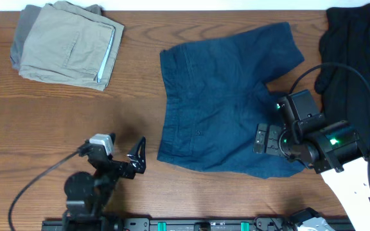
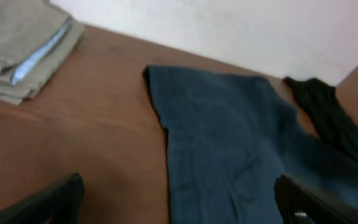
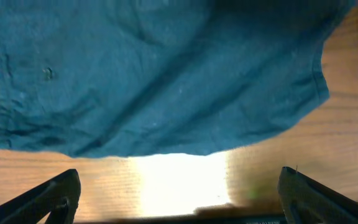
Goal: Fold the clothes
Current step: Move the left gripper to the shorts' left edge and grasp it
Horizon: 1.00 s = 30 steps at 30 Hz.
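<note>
Overhead, the navy shorts (image 1: 217,96) lie spread flat in the middle of the surface (image 1: 56,128). The waistband edge is toward the robot's left and the two legs point right, so the long axis runs left to right. A folded khaki pile (image 1: 69,45) sits at the far left, and a black garment (image 1: 355,58) lies along the right edge. The left tool (image 1: 137,157) hangs over bare wood just beside the waistband. The right tool (image 1: 267,138) is over the near leg. The cloth looks light, limp and thin. It is likely to sag and drag rather than keep its shape, so the best pinch points are probably the firmer doubled edges: a waistband corner and a leg hem.

In the left wrist view, the left tool (image 2: 178,183) is spread wide with nothing in it. The shorts (image 2: 229,137) stretch away ahead and to its right. The picture is soft, so the edge nearest the camera is probably the waistband, though no seam can be made out.

In the right wrist view, the right tool (image 3: 179,176) is also gaping and empty. The shorts (image 3: 166,74) fill the upper frame, and their near edge runs across just ahead of the fingers, with bare wood below. That edge lies flat on the wood, so a finger may need to slide under it.
</note>
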### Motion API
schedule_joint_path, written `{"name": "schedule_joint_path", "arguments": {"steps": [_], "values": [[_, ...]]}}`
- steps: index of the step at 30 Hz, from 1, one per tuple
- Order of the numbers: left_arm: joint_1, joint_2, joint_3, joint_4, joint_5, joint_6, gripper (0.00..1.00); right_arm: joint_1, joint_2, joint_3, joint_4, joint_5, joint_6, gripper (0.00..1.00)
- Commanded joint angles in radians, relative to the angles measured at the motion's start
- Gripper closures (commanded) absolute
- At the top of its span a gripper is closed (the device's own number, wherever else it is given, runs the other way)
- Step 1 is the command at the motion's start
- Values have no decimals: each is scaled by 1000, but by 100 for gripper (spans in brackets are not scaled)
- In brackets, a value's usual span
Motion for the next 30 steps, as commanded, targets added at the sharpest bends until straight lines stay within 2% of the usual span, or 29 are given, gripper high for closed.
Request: {"name": "schedule_joint_path", "arguments": {"steps": [1, 4, 9, 14, 19, 24, 30], "values": [[-4, 146, 206, -106, 34, 104, 2, 7, -12, -3, 20, 30, 19, 1], [-4, 347, 429, -317, 25, 182, 2, 3, -11, -3, 46, -10, 19, 1], [-4, 692, 800, -721, 11, 186, 2, -26, -11, -3, 71, -23, 19, 1], [-4, 895, 984, -937, 6, 185, 2, -130, -11, -3, 83, -30, -15, 1], [-42, 940, 976, -994, -20, 154, 2, -321, -11, -3, 82, -73, -106, 1], [-183, 921, 941, -990, -66, 79, 2, -486, -11, -3, 79, -169, -195, 1], [-362, 924, 880, -895, -110, -2, 2, -557, -11, -3, 73, -196, -233, 1]]}}
